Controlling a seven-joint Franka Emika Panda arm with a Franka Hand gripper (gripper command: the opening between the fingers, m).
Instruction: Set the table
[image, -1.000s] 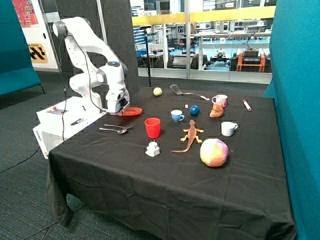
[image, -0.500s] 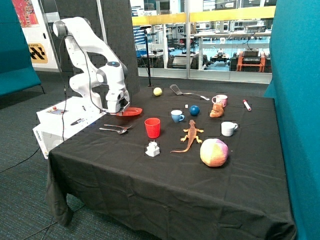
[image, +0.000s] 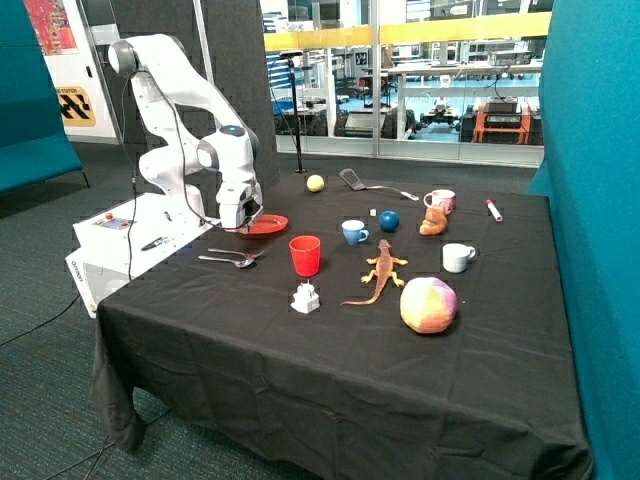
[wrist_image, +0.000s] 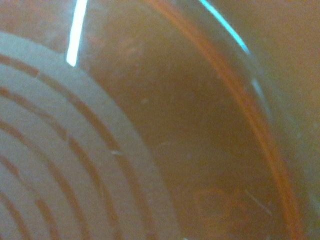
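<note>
Arm bent over, gripper (image: 246, 222) pointing down, low

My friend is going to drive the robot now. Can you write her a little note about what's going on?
Gripper: down at the red plate near the table's edge by the robot base; the wrist view is filled by the plate, so open or shut cannot be told.
Nearby: a fork, a spoon and a red cup in front of the plate.
Farther along: blue cup, white cup, pink mug, spatula, plus toys scattered about.
Done: no place setting is arranged yet.
Left: group plate, cup, fork and spoon into a setting.
</note>
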